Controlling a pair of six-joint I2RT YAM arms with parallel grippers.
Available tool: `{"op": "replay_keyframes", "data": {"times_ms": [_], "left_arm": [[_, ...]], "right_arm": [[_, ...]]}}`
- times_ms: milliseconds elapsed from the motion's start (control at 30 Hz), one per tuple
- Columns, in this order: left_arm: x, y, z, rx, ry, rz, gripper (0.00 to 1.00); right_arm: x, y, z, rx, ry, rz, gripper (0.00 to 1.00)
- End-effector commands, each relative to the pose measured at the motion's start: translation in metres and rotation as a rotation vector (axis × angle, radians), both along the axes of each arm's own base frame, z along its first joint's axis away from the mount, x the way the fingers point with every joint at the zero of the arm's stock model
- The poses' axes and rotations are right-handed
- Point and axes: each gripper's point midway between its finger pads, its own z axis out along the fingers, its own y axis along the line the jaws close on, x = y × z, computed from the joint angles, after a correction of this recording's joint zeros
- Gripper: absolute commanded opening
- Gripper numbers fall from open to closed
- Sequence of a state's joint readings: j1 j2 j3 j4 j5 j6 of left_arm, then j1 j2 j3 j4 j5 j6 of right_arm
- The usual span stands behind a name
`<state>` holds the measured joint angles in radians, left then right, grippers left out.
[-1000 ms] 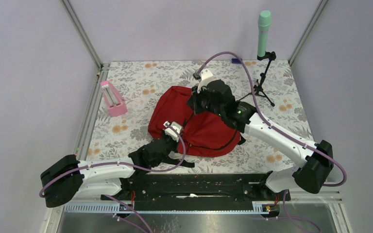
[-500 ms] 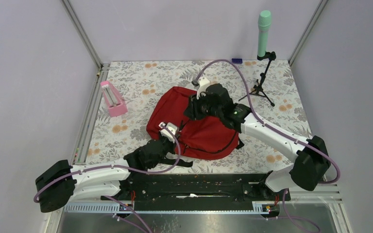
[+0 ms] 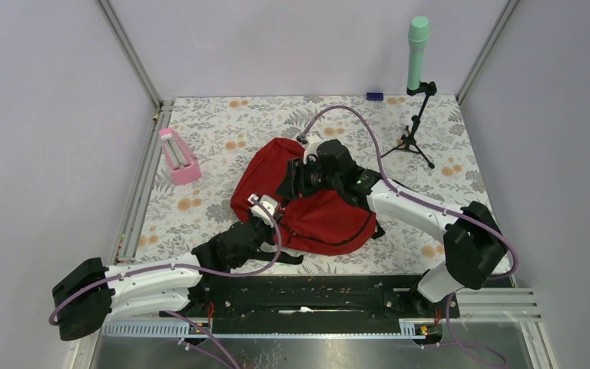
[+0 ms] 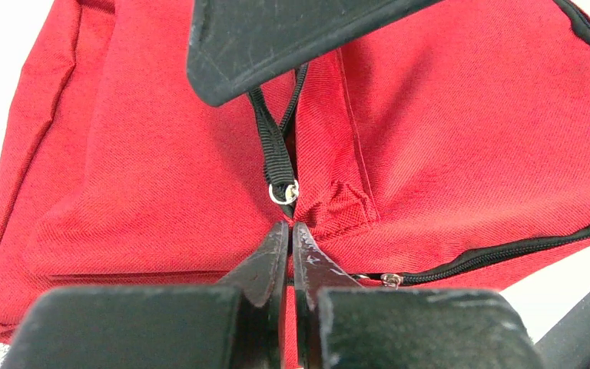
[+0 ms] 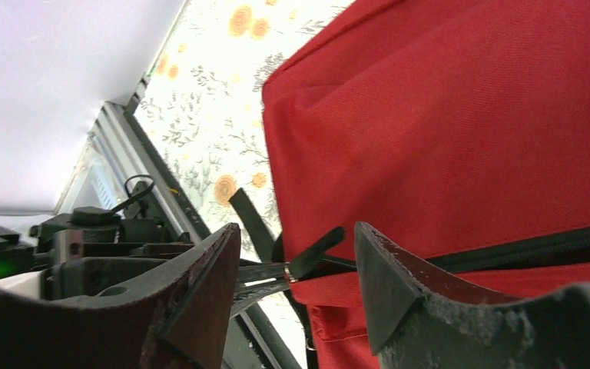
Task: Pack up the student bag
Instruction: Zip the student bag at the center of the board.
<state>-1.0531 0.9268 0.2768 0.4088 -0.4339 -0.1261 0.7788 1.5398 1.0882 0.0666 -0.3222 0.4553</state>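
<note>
The student bag (image 3: 330, 219), a red backpack with black zippers, lies flat in the middle of the floral table. My left gripper (image 3: 274, 223) sits at its near-left corner. In the left wrist view the left gripper (image 4: 291, 228) is shut, pinching a fold of red fabric of the bag (image 4: 161, 154) just below a black cord loop (image 4: 276, 157) and beside the zipper slider (image 4: 389, 279). My right gripper (image 3: 288, 192) reaches over the bag from the right. Its fingers stand open in the right wrist view (image 5: 296, 231), with a black zipper pull (image 5: 316, 250) between them, untouched.
A pink case (image 3: 178, 156) stands at the left edge of the table. A green cylinder on a small black tripod (image 3: 417, 115) stands at the back right, with a small blue object (image 3: 374, 96) by the back wall. Metal frame posts rise at the back corners.
My right gripper has opened and shifted left and nearer over the bag. The left arm has drawn back to the left, and the bag has slid slightly with it.
</note>
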Motion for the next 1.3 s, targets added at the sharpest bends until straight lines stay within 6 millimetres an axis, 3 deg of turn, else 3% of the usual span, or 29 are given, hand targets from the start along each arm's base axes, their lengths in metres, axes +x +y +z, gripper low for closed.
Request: {"op": "replay_keyframes", "data": {"times_ms": [0, 300, 433, 600, 667, 733, 800, 867, 933, 1067, 1167, 1267], "left_arm": [[-0.001, 0.001, 0.010, -0.041, -0.019, 0.005, 0.00], [-0.001, 0.002, 0.011, -0.045, -0.022, 0.007, 0.00], [0.000, 0.002, 0.012, -0.047, -0.023, 0.008, 0.00], [0.000, 0.001, 0.012, -0.047, -0.024, 0.009, 0.00], [0.000, 0.001, 0.013, -0.050, -0.021, 0.011, 0.00], [0.002, 0.002, 0.015, -0.061, -0.015, 0.027, 0.00], [0.003, 0.006, 0.017, -0.065, 0.004, 0.058, 0.18], [0.005, 0.013, 0.019, -0.071, 0.026, 0.104, 0.47], [0.004, 0.018, 0.022, -0.100, 0.058, 0.142, 0.61], [-0.001, 0.033, 0.024, -0.240, 0.164, 0.259, 0.69], [-0.006, 0.050, 0.014, -0.378, 0.285, 0.397, 0.74], [-0.013, 0.047, 0.009, -0.569, 0.421, 0.451, 0.73]], "right_arm": [[0.014, -0.004, -0.008, -0.023, -0.028, -0.070, 0.64], [0.008, 0.008, -0.019, 0.018, 0.032, -0.030, 0.65], [0.003, 0.014, -0.021, 0.049, 0.063, -0.006, 0.62], [-0.002, 0.023, -0.022, 0.074, 0.106, 0.024, 0.43], [-0.003, 0.026, -0.020, 0.091, 0.111, 0.034, 0.27], [-0.004, 0.026, -0.017, 0.101, 0.108, 0.039, 0.05], [-0.003, 0.025, -0.013, 0.102, 0.091, 0.032, 0.00], [0.001, 0.020, -0.008, 0.097, 0.063, 0.009, 0.00], [0.005, 0.014, -0.003, 0.086, 0.027, -0.022, 0.00], [0.012, 0.000, 0.012, 0.075, -0.060, -0.077, 0.00], [0.013, -0.008, 0.018, 0.069, -0.097, -0.099, 0.00], [0.010, -0.012, 0.021, 0.061, -0.111, -0.095, 0.00]]}}
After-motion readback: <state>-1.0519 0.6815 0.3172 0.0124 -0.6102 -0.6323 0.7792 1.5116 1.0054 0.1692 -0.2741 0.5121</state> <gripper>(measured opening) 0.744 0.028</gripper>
